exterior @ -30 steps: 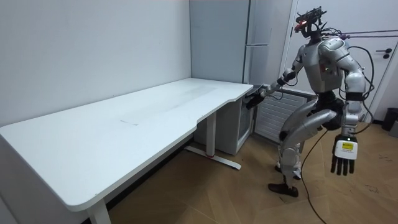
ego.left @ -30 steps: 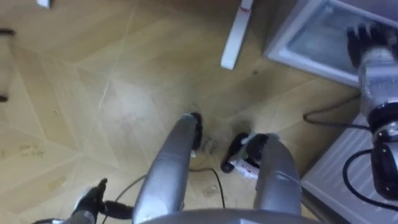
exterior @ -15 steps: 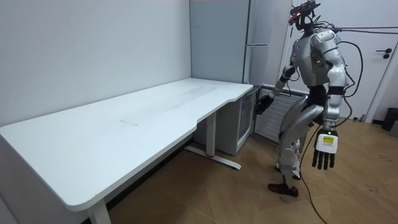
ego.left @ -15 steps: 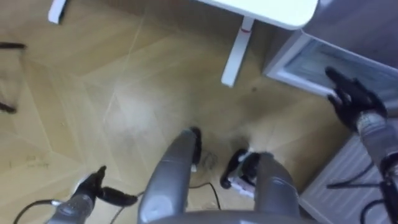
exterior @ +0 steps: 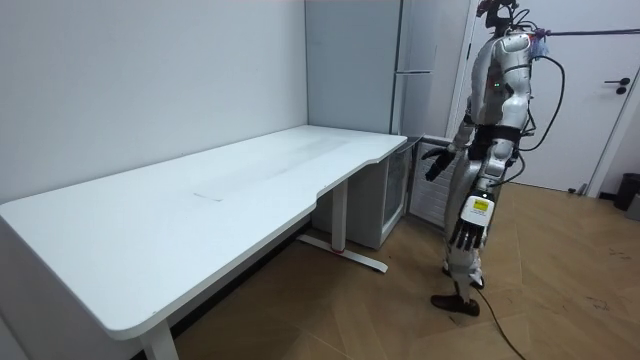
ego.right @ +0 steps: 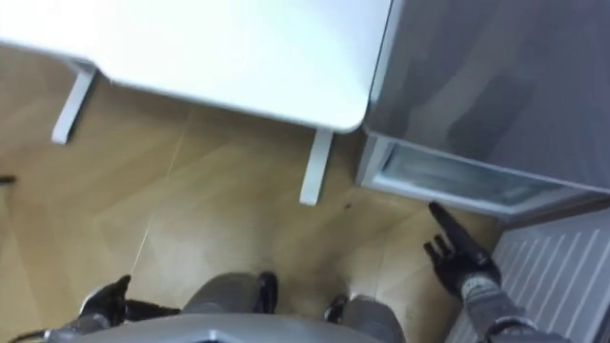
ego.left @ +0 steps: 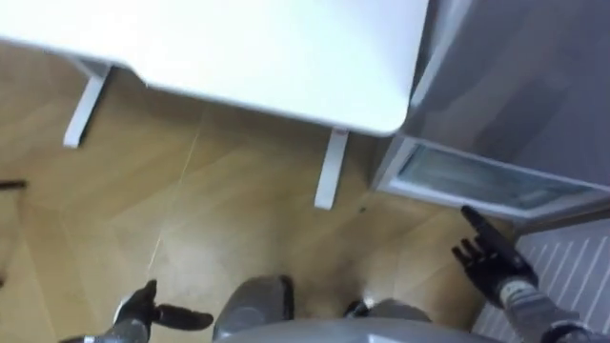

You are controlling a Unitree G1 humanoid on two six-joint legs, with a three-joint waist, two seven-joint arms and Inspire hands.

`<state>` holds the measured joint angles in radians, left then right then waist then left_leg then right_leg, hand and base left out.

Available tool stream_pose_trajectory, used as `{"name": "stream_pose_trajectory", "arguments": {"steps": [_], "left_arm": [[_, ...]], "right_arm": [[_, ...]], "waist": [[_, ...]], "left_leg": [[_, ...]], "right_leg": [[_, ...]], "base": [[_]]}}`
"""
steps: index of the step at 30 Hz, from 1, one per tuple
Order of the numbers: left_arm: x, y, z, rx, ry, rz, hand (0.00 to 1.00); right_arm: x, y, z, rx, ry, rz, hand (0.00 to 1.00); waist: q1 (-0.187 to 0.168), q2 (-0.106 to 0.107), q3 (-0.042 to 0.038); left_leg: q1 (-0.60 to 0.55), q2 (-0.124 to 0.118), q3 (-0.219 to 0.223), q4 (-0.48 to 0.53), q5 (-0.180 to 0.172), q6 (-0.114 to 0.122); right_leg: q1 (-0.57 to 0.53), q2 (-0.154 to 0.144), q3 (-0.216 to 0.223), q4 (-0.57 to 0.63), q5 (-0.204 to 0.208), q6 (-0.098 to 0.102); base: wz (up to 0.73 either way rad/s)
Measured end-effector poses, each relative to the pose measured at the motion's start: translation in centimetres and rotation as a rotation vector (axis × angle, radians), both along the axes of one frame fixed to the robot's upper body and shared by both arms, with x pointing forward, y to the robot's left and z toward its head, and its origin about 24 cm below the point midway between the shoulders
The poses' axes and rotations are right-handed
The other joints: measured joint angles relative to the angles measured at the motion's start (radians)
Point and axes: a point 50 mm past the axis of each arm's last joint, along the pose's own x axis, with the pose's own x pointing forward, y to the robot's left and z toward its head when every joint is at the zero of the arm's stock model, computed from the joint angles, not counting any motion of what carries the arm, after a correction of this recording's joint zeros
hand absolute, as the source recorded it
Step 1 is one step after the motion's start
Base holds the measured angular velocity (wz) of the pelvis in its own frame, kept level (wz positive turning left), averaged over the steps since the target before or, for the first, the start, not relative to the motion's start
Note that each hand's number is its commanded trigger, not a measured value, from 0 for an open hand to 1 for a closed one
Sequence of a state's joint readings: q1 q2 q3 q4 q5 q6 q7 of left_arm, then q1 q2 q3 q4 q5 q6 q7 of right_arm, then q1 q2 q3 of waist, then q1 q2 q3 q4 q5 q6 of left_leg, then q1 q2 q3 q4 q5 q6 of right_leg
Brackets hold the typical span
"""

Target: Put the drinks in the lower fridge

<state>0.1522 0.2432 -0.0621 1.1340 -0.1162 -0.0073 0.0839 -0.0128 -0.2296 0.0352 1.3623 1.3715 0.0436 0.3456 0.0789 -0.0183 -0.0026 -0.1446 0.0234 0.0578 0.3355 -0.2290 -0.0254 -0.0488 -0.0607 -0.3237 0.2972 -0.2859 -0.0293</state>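
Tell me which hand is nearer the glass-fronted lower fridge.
The right hand: its straight fingers point at the lower fridge just ahead. The left hand hangs over the wooden floor, far to the other side.

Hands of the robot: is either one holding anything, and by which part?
Nothing is held. The right hand is open near the lower fridge; the left hand hangs open, empty.

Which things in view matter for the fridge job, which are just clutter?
Job: lower fridge with glass front; right hand, open, near it; left hand, open, low at the side.
Lying about: white desk.
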Motion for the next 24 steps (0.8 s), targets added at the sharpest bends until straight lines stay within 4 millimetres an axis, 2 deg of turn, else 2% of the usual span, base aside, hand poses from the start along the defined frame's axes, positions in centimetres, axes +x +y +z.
{"name": "stream_pose_trajectory", "arguments": {"steps": [3,5,7,11,12,13,15,18,20,21,24], "left_arm": [[-0.2,-1.0,-0.3,-0.009,-0.013,0.037,0.00],[-0.2,-1.4,-0.3,-0.021,-0.024,0.052,0.00],[0.0,-1.6,-0.3,-0.027,-0.033,0.063,0.00],[0.0,-1.5,-0.3,-0.008,-0.028,0.044,0.00],[0.0,-1.5,-0.3,-0.006,-0.027,0.039,0.00],[0.0,-1.5,-0.3,-0.006,-0.026,0.038,0.00],[0.1,-1.5,-0.3,-0.002,-0.024,0.027,0.00],[0.2,-1.2,-0.2,0.006,-0.027,0.022,0.00],[0.1,-0.9,-0.1,0.005,-0.024,0.014,0.00],[0.2,-0.8,-0.1,0.011,-0.023,0.000,0.00],[1.1,-0.2,0.2,0.017,-0.031,-0.055,0.00]], "right_arm": [[-2.4,1.4,-0.8,0.040,0.054,-0.021,0.00],[-3.1,1.9,-1.0,0.054,0.070,-0.034,0.00],[-3.3,2.0,-1.0,0.057,0.075,-0.040,0.00],[-3.7,2.0,-1.1,0.049,0.101,-0.057,0.00],[-3.3,1.9,-1.0,0.047,0.089,-0.065,0.00],[-3.0,1.8,-1.0,0.045,0.080,-0.072,0.00],[-2.0,1.2,-0.6,0.025,0.048,-0.085,0.00],[-0.5,0.7,-0.1,-0.017,0.005,-0.021,0.00],[1.9,-0.2,1.0,-0.088,-0.055,0.065,0.00],[2.6,-0.4,1.4,-0.112,-0.075,0.088,0.00],[8.1,-2.0,5.6,-0.313,-0.250,0.247,0.00]], "waist": [[-0.007,-0.009,0.0006],[-0.015,-0.013,-0.0007],[-0.024,-0.011,0.0030],[-0.031,-0.016,0.0076],[-0.045,-0.016,0.0133],[-0.050,-0.015,0.0152],[-0.059,-0.016,0.0153],[-0.063,-0.021,0.0158],[-0.083,-0.029,0.0194],[-0.088,-0.027,0.0176],[-0.124,-0.038,0.0147]], "left_leg": [[0.067,-0.002,0.012,-0.045,0.000,0.000],[0.089,-0.002,0.026,-0.066,0.000,0.000],[0.105,-0.001,0.027,-0.088,0.001,0.001],[0.158,-0.001,0.053,-0.133,0.001,0.001],[0.168,-0.003,0.053,-0.140,0.001,0.001],[0.172,-0.003,0.053,-0.141,0.001,0.001],[0.185,-0.003,0.054,-0.150,0.001,0.001],[0.199,-0.003,0.053,-0.153,0.001,0.001],[0.211,-0.003,0.056,-0.157,0.001,0.001],[0.211,-0.003,0.059,-0.157,0.001,0.001],[0.208,-0.002,0.079,-0.158,0.001,0.001]], "right_leg": [[0.073,0.017,0.016,-0.070,0.018,0.011],[0.089,0.020,0.023,-0.088,0.028,0.013],[0.095,0.023,0.027,-0.095,0.037,0.016],[0.125,0.029,0.073,-0.122,0.044,0.019],[0.136,0.030,0.075,-0.133,0.046,0.021],[0.138,0.030,0.078,-0.133,0.047,0.022],[0.137,0.032,0.109,-0.132,0.047,0.022],[0.139,0.033,0.128,-0.131,0.047,0.022],[0.144,0.033,0.136,-0.130,0.048,0.022],[0.144,0.033,0.139,-0.129,0.048,0.022],[0.133,0.035,0.173,-0.127,0.049,0.023]], "base": [[-0.10],[-0.20],[-0.13],[-0.24],[-0.10],[-0.08],[-0.24],[-0.29],[-0.15],[-0.13],[-0.24]]}}
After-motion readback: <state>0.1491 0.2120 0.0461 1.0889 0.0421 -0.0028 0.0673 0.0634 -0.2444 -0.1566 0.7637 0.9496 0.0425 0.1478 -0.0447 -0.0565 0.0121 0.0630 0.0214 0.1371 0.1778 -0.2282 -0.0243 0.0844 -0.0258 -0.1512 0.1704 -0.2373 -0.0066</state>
